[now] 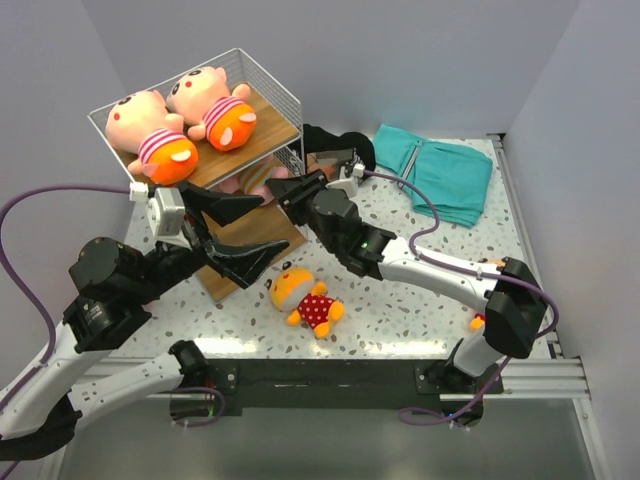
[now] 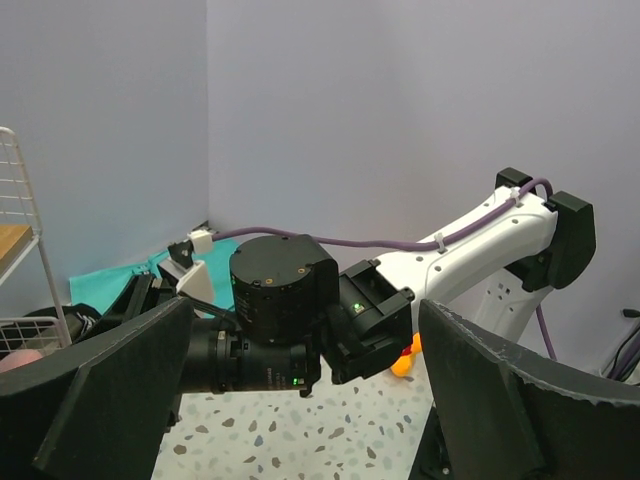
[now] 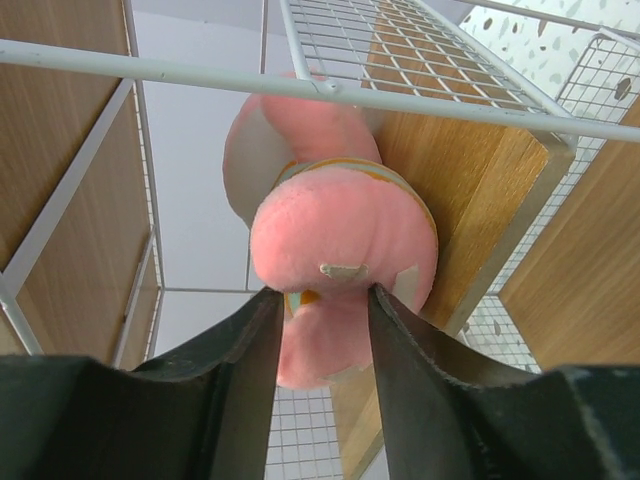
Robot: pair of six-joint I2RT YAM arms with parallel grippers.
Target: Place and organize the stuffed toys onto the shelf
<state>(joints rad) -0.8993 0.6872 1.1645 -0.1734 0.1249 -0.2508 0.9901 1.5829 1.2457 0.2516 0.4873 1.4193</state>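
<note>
Seen from the top camera, the white wire-mesh shelf with light brown wooden boards (image 1: 272,128) stands at the far left of the speckled bench (image 1: 440,300). Two pink-headed plush dolls in striped tops and orange shorts lie side by side on its top board, the left doll (image 1: 148,132) touching the right doll (image 1: 212,105). The right hand (image 1: 283,190) reaches from the right into the tier below. There a third pink plush doll (image 1: 255,184) lies, mostly hidden under the top board. A yellow-headed plush doll in a red polka-dot outfit (image 1: 305,298) lies on the bench just near of the shelf, apart from both hands. The left hand (image 1: 272,222) hangs at the shelf's near side, its fingers spread wide and holding nothing. A folded teal cloth (image 1: 440,165) lies at the far right, and a black bundle (image 1: 340,145) sits between it and the shelf.

The left wrist camera shows the left hand's two fingers far apart. Between them is the right arm's black joint (image 2: 280,300).

In the right wrist camera, the right hand (image 3: 320,305) has its fingers partly apart, one on each side of the third pink plush doll (image 3: 340,230). Their inner faces touch the plush, but I cannot tell whether they pinch it. The doll lies inside the wire frame against a wooden board.
</note>
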